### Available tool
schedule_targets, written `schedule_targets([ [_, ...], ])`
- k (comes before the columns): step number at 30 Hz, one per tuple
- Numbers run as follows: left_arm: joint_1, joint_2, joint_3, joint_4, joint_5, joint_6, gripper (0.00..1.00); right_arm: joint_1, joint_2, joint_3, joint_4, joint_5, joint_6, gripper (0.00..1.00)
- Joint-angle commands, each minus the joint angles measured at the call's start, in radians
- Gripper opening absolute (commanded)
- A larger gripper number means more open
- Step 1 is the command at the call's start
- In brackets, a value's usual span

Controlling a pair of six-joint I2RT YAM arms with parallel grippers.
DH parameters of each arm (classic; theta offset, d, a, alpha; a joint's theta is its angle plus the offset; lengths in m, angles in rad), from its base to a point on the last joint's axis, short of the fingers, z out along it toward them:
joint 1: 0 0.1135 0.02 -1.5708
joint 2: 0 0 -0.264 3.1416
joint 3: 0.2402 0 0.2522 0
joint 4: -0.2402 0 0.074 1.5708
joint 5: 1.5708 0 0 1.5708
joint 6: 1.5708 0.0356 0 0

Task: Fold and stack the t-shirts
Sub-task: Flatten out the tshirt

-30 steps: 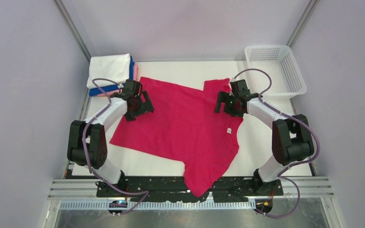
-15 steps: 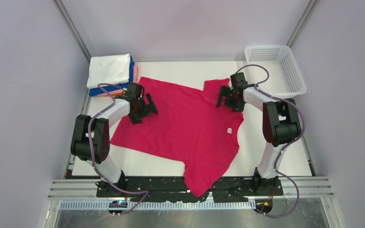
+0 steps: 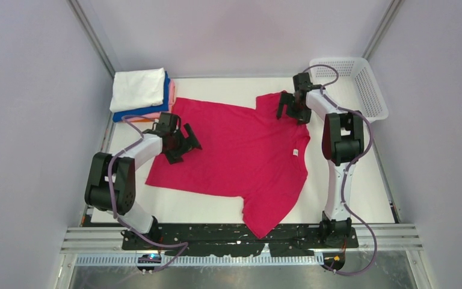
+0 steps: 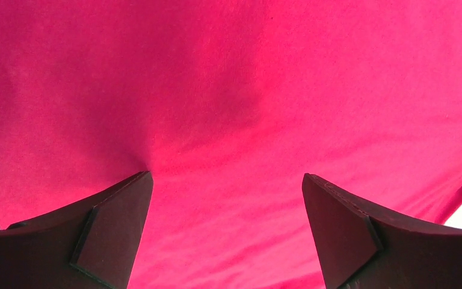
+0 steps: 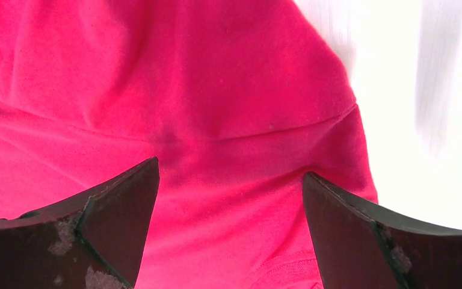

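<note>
step: likely flattening the magenta t-shirt (image 3: 240,156) ahead of a first fold.
shirt place: spread open mid-table (image 3: 349,180), neck label (image 3: 291,153) toward the right arm, near sleeve reaching over the black base rail.
left gripper (image 4: 225,180): jaws wide apart, nothing between them, tips low over plain cloth on the hem side.
right gripper (image 5: 231,174): jaws wide apart, empty, above the far sleeve (image 5: 174,66) close to its seam (image 5: 264,133).
stack (image 3: 139,90): folded shirts in the far left corner, white on top, blue and pink edges below, just beside the magenta hem corner.
basket (image 3: 373,90): white mesh plastic, far right corner.
doing it well: pinch at edges or seams, not mid-panel; take one layer only; pull both ends evenly outward; bring the near sleeve back onto the table before folding.
cloth: thin matte knit, limp, soft shallow ripples, slight dimple at a left fingertip.
shape: skewed outline, hem line slanted, sleeves splayed.
fingers: dark, wedge-shaped, scuffed on the right pair.
</note>
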Motion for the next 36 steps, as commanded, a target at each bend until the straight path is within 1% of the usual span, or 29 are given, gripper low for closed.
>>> schedule_targets([
  [1, -0.003, -0.054, -0.001, 0.014, -0.002, -0.004, 1.0, -0.01, 0.11, 0.185, -0.104, -0.025, -0.074, 0.97],
  [4, -0.003, -0.052, 0.019, -0.024, -0.002, 0.012, 1.0, -0.014, 0.209, 0.364, -0.182, -0.05, -0.13, 0.99],
  [5, -0.004, -0.06, 0.018, -0.025, 0.0, 0.014, 1.0, -0.014, 0.225, 0.396, -0.215, -0.046, -0.141, 0.94],
  [7, -0.003, -0.089, 0.011, -0.024, -0.003, 0.018, 1.0, -0.015, 0.269, 0.474, -0.247, -0.028, -0.186, 0.9],
  [8, -0.004, -0.103, 0.009, -0.027, -0.009, 0.02, 1.0, -0.016, 0.288, 0.514, -0.252, -0.014, -0.196, 0.95],
  [9, -0.003, -0.123, 0.005, -0.03, -0.016, 0.024, 1.0, -0.018, 0.303, 0.527, -0.256, -0.003, -0.218, 0.98],
  [11, -0.003, -0.157, -0.005, -0.046, -0.032, 0.029, 1.0, -0.023, 0.32, 0.562, -0.247, 0.017, -0.255, 0.99],
  [12, -0.003, -0.173, -0.011, -0.057, -0.042, 0.029, 1.0, -0.025, 0.326, 0.582, -0.244, 0.05, -0.265, 0.98],
  [14, -0.003, -0.203, -0.027, -0.083, -0.072, 0.029, 1.0, -0.028, 0.344, 0.616, -0.24, 0.06, -0.298, 0.96],
  [17, -0.002, -0.254, -0.06, -0.119, -0.109, 0.024, 1.0, -0.031, 0.36, 0.657, -0.217, 0.067, -0.339, 0.95],
  [20, -0.001, -0.302, -0.102, -0.15, -0.132, 0.007, 1.0, -0.03, 0.351, 0.662, -0.17, 0.088, -0.382, 0.96],
  [22, 0.0, -0.342, -0.145, -0.166, -0.167, -0.011, 1.0, -0.029, 0.336, 0.671, -0.146, 0.068, -0.389, 0.96],
  [27, 0.033, -0.434, -0.236, -0.194, -0.205, -0.049, 1.0, -0.016, 0.22, 0.625, -0.099, -0.011, -0.382, 0.95],
  [30, 0.111, -0.504, -0.298, -0.182, -0.181, -0.072, 1.0, 0.009, 0.097, 0.551, -0.065, -0.017, -0.382, 0.95],
  [32, 0.152, -0.542, -0.349, -0.157, -0.167, -0.096, 0.99, 0.031, 0.012, 0.43, -0.031, -0.007, -0.382, 0.95],
  [33, 0.163, -0.554, -0.367, -0.152, -0.171, -0.11, 0.98, 0.038, -0.016, 0.399, -0.016, 0.0, -0.383, 0.95],
  [36, 0.17, -0.559, -0.384, -0.184, -0.232, -0.141, 0.92, 0.078, -0.159, 0.243, 0.051, 0.067, -0.376, 0.95],
])
